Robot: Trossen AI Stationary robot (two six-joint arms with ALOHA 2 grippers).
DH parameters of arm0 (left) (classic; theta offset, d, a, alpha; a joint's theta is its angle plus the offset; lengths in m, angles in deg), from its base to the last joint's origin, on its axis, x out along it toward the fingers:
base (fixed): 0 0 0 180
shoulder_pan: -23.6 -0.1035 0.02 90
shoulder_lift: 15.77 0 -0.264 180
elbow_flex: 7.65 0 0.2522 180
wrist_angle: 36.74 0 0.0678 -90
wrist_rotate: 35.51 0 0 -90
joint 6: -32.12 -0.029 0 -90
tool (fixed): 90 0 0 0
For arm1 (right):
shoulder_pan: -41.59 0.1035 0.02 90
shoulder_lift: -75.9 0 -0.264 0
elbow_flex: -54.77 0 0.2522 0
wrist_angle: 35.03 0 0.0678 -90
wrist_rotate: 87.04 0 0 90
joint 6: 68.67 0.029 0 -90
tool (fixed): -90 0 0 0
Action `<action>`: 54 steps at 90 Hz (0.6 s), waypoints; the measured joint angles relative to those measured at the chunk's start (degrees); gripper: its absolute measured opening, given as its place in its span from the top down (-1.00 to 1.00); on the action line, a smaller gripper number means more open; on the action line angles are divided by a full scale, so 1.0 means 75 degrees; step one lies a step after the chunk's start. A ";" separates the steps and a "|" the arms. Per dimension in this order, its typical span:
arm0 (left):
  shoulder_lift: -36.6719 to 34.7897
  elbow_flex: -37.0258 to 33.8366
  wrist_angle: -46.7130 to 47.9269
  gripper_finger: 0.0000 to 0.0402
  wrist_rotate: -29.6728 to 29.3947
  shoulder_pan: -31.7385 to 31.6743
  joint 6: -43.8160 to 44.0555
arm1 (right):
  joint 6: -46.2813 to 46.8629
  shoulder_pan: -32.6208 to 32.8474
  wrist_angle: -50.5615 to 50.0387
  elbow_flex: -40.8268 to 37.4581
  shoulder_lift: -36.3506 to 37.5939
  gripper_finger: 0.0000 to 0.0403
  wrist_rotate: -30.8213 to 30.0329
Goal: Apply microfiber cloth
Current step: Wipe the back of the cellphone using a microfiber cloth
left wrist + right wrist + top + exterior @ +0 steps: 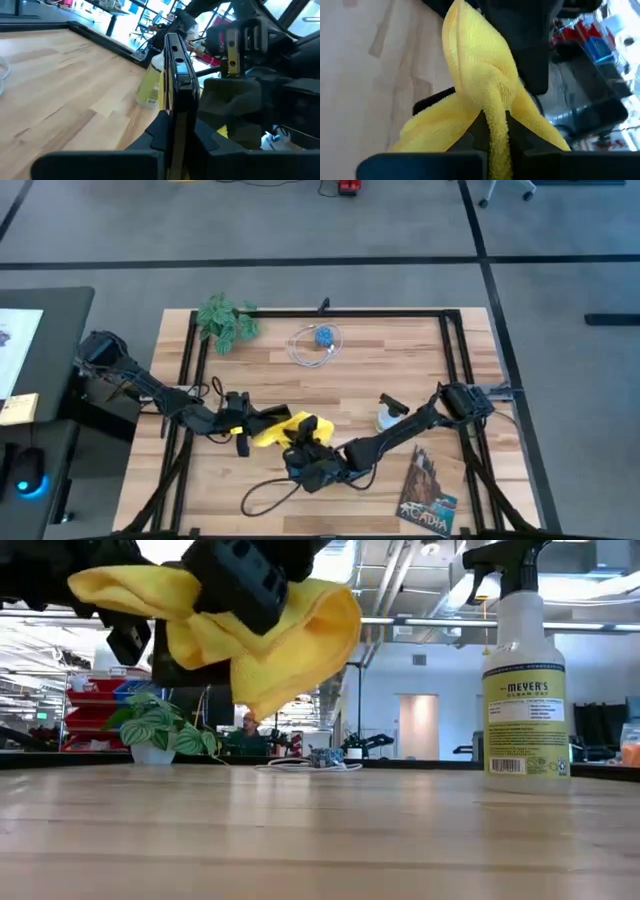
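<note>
High view: the two arms meet over the front middle of the wooden counter (420, 350). The right gripper (305, 442) has its jaws pinched tight on a fold of the microfiber cloth (285, 427); the right wrist view shows the yellow fabric (480, 85) squeezed between the two dark fingers and bunching out beyond them. The low view shows the cloth (270, 630) held up in the air, clear of the counter, drooping in loose folds. The left gripper (240, 430) is just beside it, and its jaws clamp a black smartphone (176, 75) held on edge, seen plainly in the left wrist view. The cloth lies against the phone's side in the high view; whether they truly touch I cannot tell.

A spray bottle (525, 680) stands upright near the right side of the counter; its label shows it to be a cleaning spray. A dark illustrated booklet (428, 492) lies at the front right corner. A small potted plant (226, 320) sits at the back left corner, and a coiled cable (318, 345) rests near the back edge.
</note>
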 joint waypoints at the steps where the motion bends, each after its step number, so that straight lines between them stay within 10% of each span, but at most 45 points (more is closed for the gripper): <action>1: -0.0002 0.0000 -0.0017 0.94 0.0010 0.0000 0.0000 | -0.0079 -0.0013 0.0063 0.0000 0.0000 0.99 0.0024; 54: 0.0009 -0.0017 -0.0267 0.94 0.0094 0.0006 -0.0299 | 0.1156 -0.0270 -0.1461 0.0012 0.0012 1.00 0.2090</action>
